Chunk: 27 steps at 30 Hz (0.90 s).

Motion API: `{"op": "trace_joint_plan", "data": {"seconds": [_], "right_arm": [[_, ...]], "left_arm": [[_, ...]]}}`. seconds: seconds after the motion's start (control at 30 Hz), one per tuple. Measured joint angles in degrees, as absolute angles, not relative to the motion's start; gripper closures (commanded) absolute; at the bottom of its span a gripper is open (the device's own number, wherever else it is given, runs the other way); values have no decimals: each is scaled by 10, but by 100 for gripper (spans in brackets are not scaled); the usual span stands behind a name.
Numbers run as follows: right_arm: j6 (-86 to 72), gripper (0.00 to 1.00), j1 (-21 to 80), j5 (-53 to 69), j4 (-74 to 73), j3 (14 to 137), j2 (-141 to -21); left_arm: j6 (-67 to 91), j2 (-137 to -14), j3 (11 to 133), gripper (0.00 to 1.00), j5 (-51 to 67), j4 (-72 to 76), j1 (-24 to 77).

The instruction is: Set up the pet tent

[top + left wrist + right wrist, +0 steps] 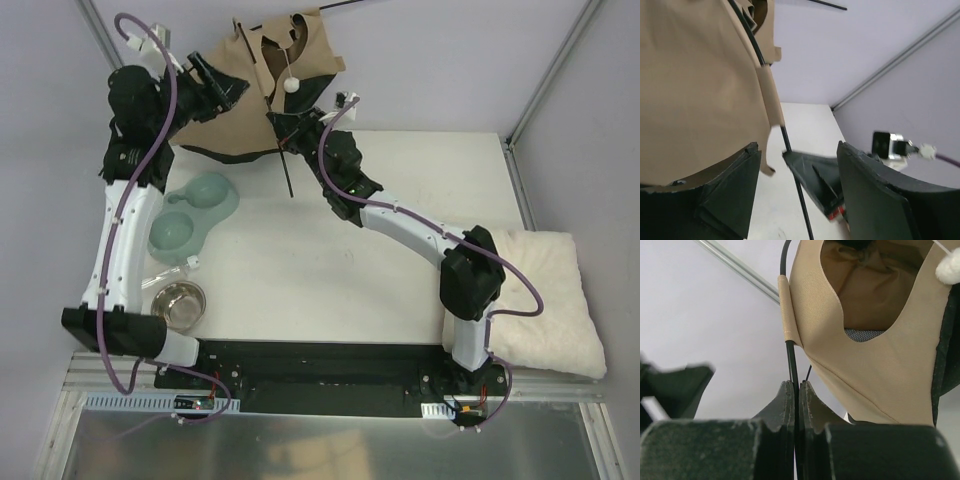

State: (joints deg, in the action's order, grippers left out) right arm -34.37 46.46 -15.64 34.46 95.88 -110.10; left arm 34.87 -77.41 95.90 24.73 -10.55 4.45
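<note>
Right gripper [796, 390] is pinching the pole [789, 355] between jaws pressed flat together, the thin black rod running straight up from the fingertips into a tan sleeve [785, 310] on the edge of the tent [875, 370]. Tent fabric is spreading above and to the right of this gripper, its arched opening showing the inside, and the pom-pom [949, 267] is hanging at the far upper right. Left gripper [797, 150] is standing with its jaws wide apart and nothing clamped between them. The tan tent wall is lying just beside its left finger [730, 190], though I cannot tell whether it is touching, and the pole is crossing the gap beyond the fingertips. From above, the grippers are flanking the tent at the far edge of the table [400, 250], the left one at its left side and the right one just in front of it, with the pole's free end sticking out below the right gripper towards the arm bases. Nearer the bases than the left gripper, a double bowl [190, 215] and a steel bowl [178, 303] are resting on the table, and a cushion [545, 300] is lying well to the right of the right gripper
</note>
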Motion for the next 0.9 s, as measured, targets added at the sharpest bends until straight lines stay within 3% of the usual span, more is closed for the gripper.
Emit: {"op": "trace_joint_plan", "data": {"seconds": [0.17,0.37,0.57,0.63,0.7,0.83,0.9], "right_arm": [[-326,100,477,-155,338,959,-1101],[-303,100,485,-155,318,963,-1105],[-274,100,496,-143,305,975,-1124],[-265,100,503,-138,301,980,-1125],[-257,100,508,-134,293,984,-1125],[-246,100,514,-120,265,987,-1132],[-243,89,514,-112,235,1000,-1137]], "left_arm": [[335,-902,1057,36,239,-99,44],[324,-1001,1106,45,240,-124,44],[298,-1005,1118,67,235,-145,45],[286,-1005,1122,79,234,-155,44],[275,-1005,1123,100,235,-167,44],[269,-1004,1124,100,235,-201,49],[258,-1004,1124,100,235,-216,48]]}}
